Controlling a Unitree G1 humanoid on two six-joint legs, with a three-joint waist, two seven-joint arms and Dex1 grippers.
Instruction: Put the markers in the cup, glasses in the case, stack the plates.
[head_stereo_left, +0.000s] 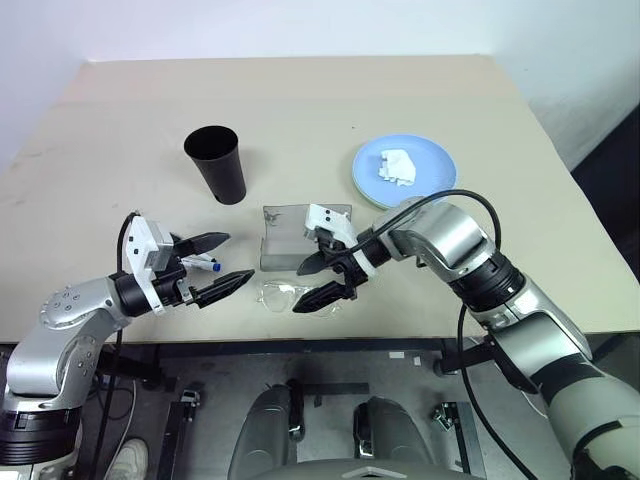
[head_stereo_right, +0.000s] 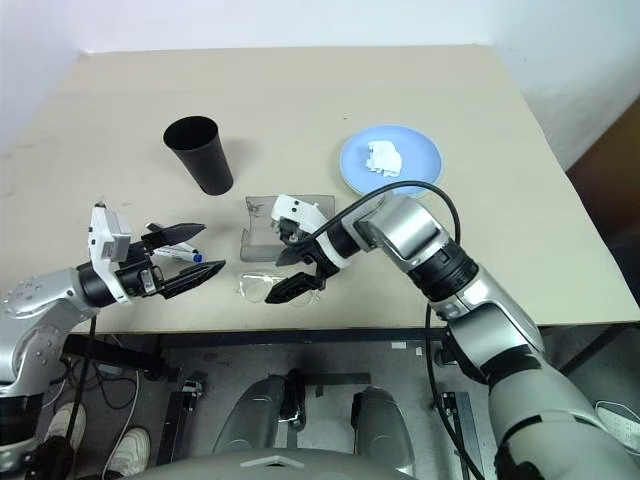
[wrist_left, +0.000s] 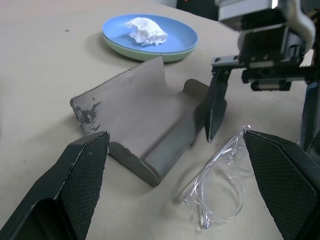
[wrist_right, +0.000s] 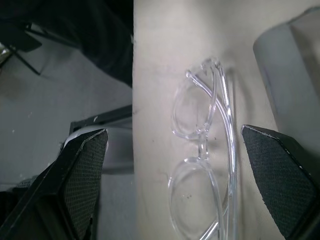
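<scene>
Hovering with its two black fingers spread wide, the right gripper points down and toward the robot's left, just above the glasses, holding nothing. In the right wrist view the clear frame lies between the two fingertips on the beige table, folded, close to the near table edge. One fingertip hangs beside the end of the case, above the table. The case lies open just behind the glasses, a grey trough with its lid raised; nothing lies in it.

Over on the left, the left gripper is likewise spread apart and empty, held level and pointing toward the case and glasses. A marker with a blue tip lies on the table just under its fingers; whether a second marker is beside it I cannot tell.

Beyond the left gripper the black cup stands upright, well apart from the case. Off to the right, the blue plate sits stacked on the mint green plate, whose rim shows below it, with a crumpled white tissue lying on the blue one.
</scene>
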